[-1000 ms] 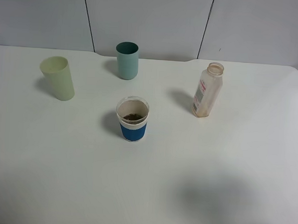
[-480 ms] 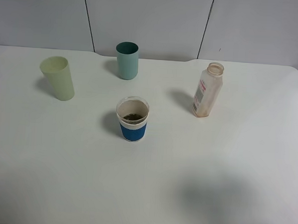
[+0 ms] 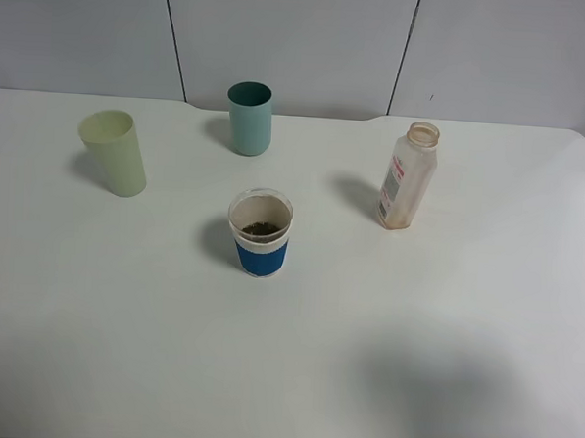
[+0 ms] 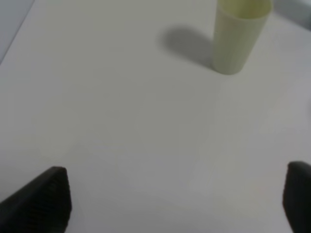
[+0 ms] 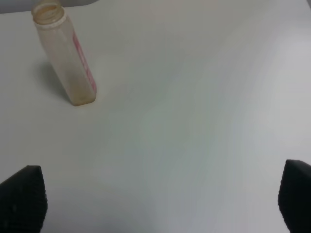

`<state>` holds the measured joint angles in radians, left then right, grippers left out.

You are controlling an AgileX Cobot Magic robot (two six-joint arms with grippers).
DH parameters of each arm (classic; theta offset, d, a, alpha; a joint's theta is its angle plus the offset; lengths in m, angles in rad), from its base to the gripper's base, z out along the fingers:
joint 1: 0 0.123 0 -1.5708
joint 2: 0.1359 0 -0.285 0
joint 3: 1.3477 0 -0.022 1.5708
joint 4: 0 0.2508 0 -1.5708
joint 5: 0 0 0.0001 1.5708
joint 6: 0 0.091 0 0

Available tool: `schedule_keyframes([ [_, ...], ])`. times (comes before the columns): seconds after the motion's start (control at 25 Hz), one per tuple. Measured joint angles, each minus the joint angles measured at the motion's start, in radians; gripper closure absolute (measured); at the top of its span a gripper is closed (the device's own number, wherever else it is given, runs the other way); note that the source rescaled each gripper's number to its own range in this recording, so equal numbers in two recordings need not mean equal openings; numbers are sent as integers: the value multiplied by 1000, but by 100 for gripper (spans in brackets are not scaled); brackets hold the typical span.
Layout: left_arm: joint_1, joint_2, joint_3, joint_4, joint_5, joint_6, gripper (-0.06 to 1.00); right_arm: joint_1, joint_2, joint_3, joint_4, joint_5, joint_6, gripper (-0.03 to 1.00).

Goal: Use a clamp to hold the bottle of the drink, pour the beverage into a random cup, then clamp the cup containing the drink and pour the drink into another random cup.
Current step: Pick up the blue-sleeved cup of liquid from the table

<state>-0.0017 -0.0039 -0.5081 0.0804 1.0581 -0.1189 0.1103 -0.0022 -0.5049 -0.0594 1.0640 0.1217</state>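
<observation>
The bottle (image 3: 408, 176) stood upright and uncapped on the right side of the white counter (image 3: 444, 325), its pink-and-white label facing left in the high view. Its clear walls had a brownish tint that was strongest near the base. The cup (image 3: 260, 233), white with a blue band, stood upright near the middle of the counter, well apart from the bottle. A small dark pool of drink (image 3: 263, 227) lay at the bottom of its tan inside. The pale tumbler (image 3: 112, 153) stood at the far left, well apart from the cup. The teal tumbler (image 3: 250, 119) stood behind the cup, near the back edge by the grey wall (image 3: 292, 42). All four vessels were upright and none touched another.

Neither arm showed in the high view. A soft shadow (image 3: 431, 383) lay on the counter's near right part.

The left tool (image 4: 170, 204) hung above bare counter with its jaws spread wide and nothing between them, and the pale tumbler stood well ahead of it. The right tool (image 5: 158, 201) was likewise wide open and empty, with the bottle well ahead of it and off toward one jaw's side.
</observation>
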Motion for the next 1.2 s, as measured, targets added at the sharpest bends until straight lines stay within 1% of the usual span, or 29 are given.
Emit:
schedule_keyframes([
  [0.16, 0, 0, 0, 0, 0, 0, -1, -24, 0, 0, 0, -1, 0, -3],
  [0.4, 0, 0, 0, 0, 0, 0, -1, -110, 0, 0, 0, -1, 0, -3],
  [1.2, 0, 0, 0, 0, 0, 0, -1, -116, 0, 0, 0, -1, 0, -3],
])
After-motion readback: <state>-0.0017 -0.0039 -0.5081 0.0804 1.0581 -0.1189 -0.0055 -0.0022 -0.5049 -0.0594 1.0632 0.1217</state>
